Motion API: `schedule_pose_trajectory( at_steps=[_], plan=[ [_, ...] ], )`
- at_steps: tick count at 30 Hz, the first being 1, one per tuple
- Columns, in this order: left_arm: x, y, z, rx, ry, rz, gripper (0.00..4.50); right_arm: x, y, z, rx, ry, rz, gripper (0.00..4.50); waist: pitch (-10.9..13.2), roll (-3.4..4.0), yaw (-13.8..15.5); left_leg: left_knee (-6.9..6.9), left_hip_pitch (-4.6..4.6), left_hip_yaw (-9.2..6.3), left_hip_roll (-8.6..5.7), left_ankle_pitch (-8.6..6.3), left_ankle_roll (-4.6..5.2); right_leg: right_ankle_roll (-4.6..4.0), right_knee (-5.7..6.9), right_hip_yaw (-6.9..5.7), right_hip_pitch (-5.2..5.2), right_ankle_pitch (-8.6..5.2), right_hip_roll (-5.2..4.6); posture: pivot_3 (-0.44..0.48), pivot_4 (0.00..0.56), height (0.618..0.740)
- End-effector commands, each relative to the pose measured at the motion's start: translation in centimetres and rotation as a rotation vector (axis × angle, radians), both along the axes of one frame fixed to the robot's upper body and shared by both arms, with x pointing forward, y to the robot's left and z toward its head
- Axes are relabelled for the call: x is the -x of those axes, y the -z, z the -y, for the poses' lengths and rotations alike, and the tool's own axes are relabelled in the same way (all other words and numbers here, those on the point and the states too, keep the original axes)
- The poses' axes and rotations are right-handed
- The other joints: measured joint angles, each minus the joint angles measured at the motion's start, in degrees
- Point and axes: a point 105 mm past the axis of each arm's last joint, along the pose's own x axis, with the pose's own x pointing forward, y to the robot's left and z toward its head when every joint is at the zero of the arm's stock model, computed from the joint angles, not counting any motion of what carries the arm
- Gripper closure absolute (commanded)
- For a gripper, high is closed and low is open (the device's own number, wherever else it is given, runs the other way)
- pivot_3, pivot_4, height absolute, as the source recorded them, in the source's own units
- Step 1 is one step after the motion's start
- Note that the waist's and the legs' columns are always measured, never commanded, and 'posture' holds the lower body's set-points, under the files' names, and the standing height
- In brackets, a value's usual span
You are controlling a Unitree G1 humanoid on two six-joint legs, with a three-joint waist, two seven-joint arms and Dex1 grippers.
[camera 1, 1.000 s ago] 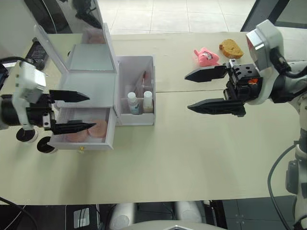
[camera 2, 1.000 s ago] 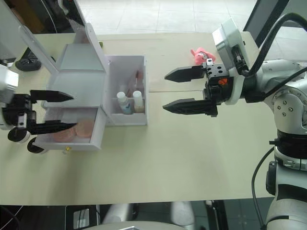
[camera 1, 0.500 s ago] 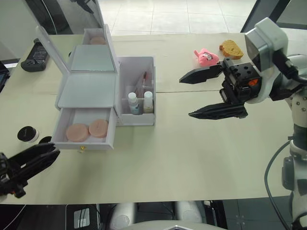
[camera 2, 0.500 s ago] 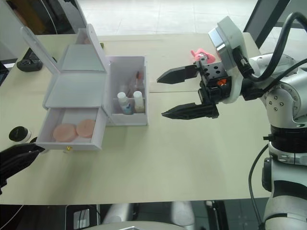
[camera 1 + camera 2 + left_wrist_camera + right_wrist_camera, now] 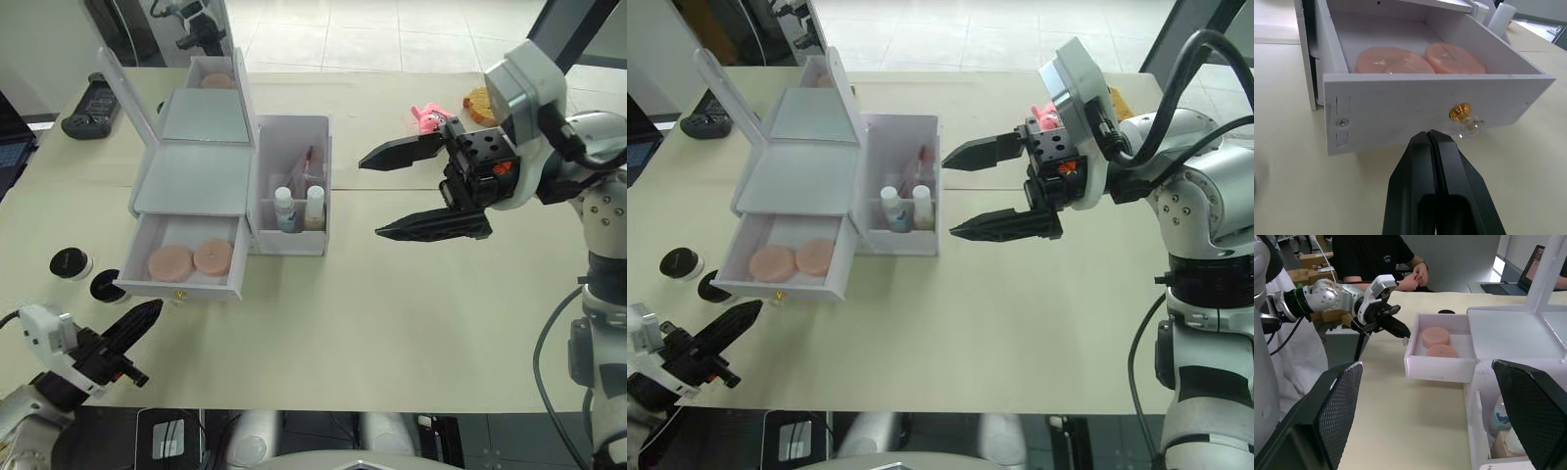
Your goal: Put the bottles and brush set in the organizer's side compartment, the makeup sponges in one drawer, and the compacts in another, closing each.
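Observation:
The white organizer (image 5: 193, 181) stands at the table's left with its lid up. Its upper drawer (image 5: 181, 284) is pulled out and holds two pink round pads (image 5: 192, 259). Two small bottles (image 5: 298, 206) and the brush set (image 5: 307, 168) stand in the side compartment (image 5: 294, 240). Two black round compacts (image 5: 71, 262) lie on the table left of the drawer. A pink toy (image 5: 427, 117) and a brown bread slice lie at the back right. My left gripper (image 5: 153, 310) is shut and empty, its tip just before the drawer's gold knob (image 5: 1461, 112). My right gripper (image 5: 371, 198) hangs open right of the organizer.
A black device (image 5: 88, 98) lies at the table's back left corner, and a laptop (image 5: 12, 117) shows at the left edge. A person (image 5: 1376, 254) sits beyond the table's left side. The table's front edge (image 5: 323, 409) runs close behind my left gripper.
My left gripper has pulled back from the open drawer toward the table's front left and shut. The right gripper stays open. The camera has shifted.

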Motion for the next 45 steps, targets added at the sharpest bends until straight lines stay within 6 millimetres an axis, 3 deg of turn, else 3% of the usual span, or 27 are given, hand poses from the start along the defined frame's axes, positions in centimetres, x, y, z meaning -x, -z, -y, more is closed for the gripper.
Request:
schedule_pose_trajectory(
  at_steps=[1, 9, 19, 30, 37, 45],
  plan=[
    [-1.9, -1.0, -0.5, -0.051, -0.045, 0.067, 4.47, 0.7, -1.0, 0.3, -0.018, 0.004, 0.046, 0.0, 0.0, 0.0, 0.0, 0.0, 0.0, 0.0, 0.0, 0.0, 0.0, 0.0, 0.02, 0.0, 0.0, 0.0, 0.0, 0.0, 0.15, 0.74],
    [-6.2, -2.7, 1.2, -0.067, 0.002, 0.16, 4.47, 1.0, -0.9, 0.4, -0.02, 0.041, 0.043, 0.0, 0.0, -0.02, 0.1, 0.05, 0.0, -0.04, -0.03, 0.01, -0.01, 0.0, 0.05, -0.03, 0.02, 0.0, -0.01, 0.0, 0.15, 0.74],
    [-9.1, -2.3, 2.0, -0.107, 0.037, 0.164, 4.47, 1.2, -0.9, 0.6, -0.024, 0.084, 0.057, 0.0, 0.0, -0.02, -0.1, 0.03, -0.01, -0.04, -0.02, 0.01, -0.01, 0.0, 0.09, -0.03, -0.04, 0.0, 0.01, 0.0, 0.15, 0.74],
    [-9.8, -2.9, 1.2, -0.128, 0.027, 0.188, 4.47, 1.2, -0.8, 0.7, -0.031, 0.102, 0.06, 0.0, 0.0, -0.02, 0.0, 0.04, -0.01, -0.06, -0.02, 0.01, -0.01, 0.0, 0.1, -0.04, -0.03, 0.0, 0.01, 0.0, 0.15, 0.74],
    [-10.8, -3.2, 2.2, -0.117, 0.032, 0.211, 4.47, 1.0, -0.9, 0.6, -0.031, 0.105, 0.062, 0.0, 0.0, -0.02, 0.2, 0.09, -0.04, -0.08, -0.05, 0.02, -0.02, 0.01, 0.1, -0.06, -0.02, 0.0, -0.01, 0.0, 0.15, 0.74],
    [-10.0, -2.7, 1.1, -0.125, 0.009, 0.192, 4.47, 1.0, -0.8, 0.8, -0.027, 0.111, 0.056, 0.0, 0.0, -0.03, -0.1, 0.07, -0.05, -0.09, -0.05, 0.02, -0.02, 0.01, 0.1, -0.06, -0.04, 0.0, 0.0, 0.0, 0.15, 0.74]
  ],
)
